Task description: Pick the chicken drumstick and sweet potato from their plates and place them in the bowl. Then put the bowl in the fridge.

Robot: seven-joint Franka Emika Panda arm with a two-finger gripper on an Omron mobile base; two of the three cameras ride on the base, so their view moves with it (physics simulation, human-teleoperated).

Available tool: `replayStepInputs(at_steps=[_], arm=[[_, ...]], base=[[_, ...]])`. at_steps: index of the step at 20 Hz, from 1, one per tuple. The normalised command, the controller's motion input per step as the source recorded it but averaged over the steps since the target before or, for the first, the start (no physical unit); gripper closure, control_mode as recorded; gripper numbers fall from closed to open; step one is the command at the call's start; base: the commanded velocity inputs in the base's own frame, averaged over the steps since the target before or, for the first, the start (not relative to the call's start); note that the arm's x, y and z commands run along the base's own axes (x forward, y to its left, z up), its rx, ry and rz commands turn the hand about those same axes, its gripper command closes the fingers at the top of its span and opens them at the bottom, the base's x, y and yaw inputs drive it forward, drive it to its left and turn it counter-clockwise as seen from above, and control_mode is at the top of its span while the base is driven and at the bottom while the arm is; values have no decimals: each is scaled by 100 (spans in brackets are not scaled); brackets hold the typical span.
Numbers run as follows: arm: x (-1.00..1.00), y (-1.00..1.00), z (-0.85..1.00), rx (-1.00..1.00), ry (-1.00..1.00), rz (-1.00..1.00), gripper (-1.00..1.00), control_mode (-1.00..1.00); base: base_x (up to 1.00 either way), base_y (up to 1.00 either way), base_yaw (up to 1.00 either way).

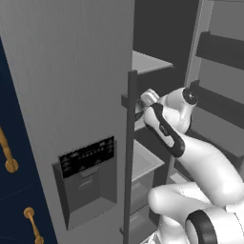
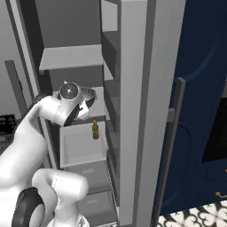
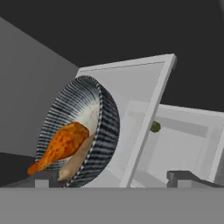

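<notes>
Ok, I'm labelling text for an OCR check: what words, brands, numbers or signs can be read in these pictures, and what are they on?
No text can be read anywhere.
Dispenser panel on the fridge door: rows of small pale marks, too small and blurred to read.
Bottle on a fridge shelf: no readable label.
Bowl: ribbed stripes only, no lettering.

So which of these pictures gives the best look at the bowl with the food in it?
The hand view: the bowl fills its left side, ribbed outside plain, with the chicken drumstick and sweet potato inside. In the right base view just a sliver of it peeks past the arm on a fridge shelf. In the left base view I cannot make it out.
</notes>
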Motion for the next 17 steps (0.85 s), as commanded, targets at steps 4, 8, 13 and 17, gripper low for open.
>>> replayStepInputs(at_steps=[4,8,13,17], arm=[[-100,-1,87,0,10,-2,-100,-100],[-100,-8,27,-1,-4,0,-100,-100],[-100,-10,3,-1,-15,0,-100,-100],[-100,0,42,0,-6,0,-100,-100]], base=[[0,0,0],[0,0,0],[0,0,0],[0,0,0]])
